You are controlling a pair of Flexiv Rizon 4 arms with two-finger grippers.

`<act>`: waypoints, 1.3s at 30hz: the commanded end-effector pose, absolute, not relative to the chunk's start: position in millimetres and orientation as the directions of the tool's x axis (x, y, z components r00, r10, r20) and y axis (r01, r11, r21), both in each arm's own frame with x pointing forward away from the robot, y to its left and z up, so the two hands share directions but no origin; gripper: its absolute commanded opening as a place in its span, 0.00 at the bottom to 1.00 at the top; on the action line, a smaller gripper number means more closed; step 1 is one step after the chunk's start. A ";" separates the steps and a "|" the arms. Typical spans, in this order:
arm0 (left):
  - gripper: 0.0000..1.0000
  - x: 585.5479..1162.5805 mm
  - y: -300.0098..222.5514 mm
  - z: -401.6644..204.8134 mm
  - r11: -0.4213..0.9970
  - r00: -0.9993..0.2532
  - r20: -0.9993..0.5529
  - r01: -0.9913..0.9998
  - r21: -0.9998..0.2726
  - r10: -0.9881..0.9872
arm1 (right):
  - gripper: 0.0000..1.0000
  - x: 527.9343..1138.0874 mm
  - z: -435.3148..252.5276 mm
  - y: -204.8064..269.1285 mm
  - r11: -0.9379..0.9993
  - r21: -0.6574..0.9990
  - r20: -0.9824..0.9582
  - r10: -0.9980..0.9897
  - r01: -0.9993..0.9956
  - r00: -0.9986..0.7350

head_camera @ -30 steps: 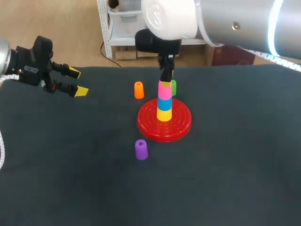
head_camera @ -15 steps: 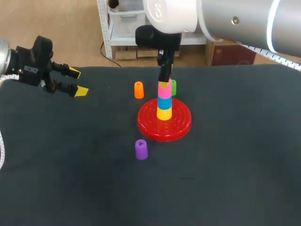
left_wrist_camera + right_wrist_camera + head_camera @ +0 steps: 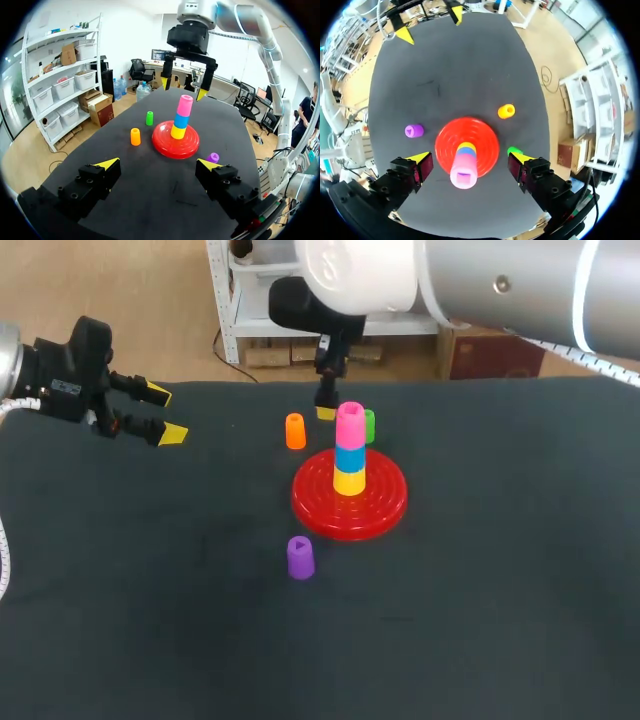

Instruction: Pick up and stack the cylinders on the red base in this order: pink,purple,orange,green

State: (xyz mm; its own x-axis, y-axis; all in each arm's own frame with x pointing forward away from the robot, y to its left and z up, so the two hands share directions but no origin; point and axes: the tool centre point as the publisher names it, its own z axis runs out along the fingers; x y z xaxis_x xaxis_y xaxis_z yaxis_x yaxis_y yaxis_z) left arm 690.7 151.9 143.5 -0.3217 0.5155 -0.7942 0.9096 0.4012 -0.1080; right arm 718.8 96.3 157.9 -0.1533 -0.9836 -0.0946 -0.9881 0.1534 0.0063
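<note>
Three-piece stack (image 3: 349, 455): stands upright on the middle of the red base, with a yellow cylinder (image 3: 349, 482) at the bottom, a blue cylinder (image 3: 349, 458) above it and the pink one on top.
Pink cylinder (image 3: 350, 424): sits squarely on the blue one as the top piece; the right wrist view shows a squarish opening in its upper face.
Red base (image 3: 385, 508): a round ribbed disc lying flat near the middle of the worktop.
Right hand (image 3: 183, 86): hangs above the stack with its fingers wide apart, holding nothing. In its own wrist view the yellow tips stand one on each side of the pink cylinder, clear of it. In the head view it sits a little toward the far side of the stack.
Green cylinder (image 3: 369, 425): upright on the worktop just behind the base, on its far side, partly hidden by the stack in the head view.
Orange cylinder (image 3: 295, 431): upright on the worktop near the far left of the base, apart from it.
Purple cylinder (image 3: 300, 558): upright on the worktop near the base's near left rim, not touching it, with a three-cornered opening in its top.
Left hand (image 3: 165, 414): near the far left corner of the worktop, well apart from the base and all the cylinders, fingers spread wide and empty.
Worktop (image 3: 480, 620): covered in dark cloth.
</note>
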 end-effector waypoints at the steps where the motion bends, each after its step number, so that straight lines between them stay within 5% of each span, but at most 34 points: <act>1: 1.00 690.7 152.3 142.3 0.400 -0.319 -0.796 0.910 -0.106 0.514 | 1.00 691.6 160.3 102.3 0.104 -0.044 -0.094 -0.991 -0.994 -0.100; 15: 1.00 690.7 152.3 142.3 0.400 -0.319 -0.796 0.910 -0.106 0.514 | 1.00 611.6 172.4 110.1 -0.062 -0.106 -0.092 -0.993 -0.992 0.072; 39: 1.00 690.7 152.3 142.3 0.400 -0.319 -0.796 0.910 -0.106 0.514 | 1.00 598.0 155.0 105.5 -0.073 -0.058 -0.057 -0.995 -0.996 0.076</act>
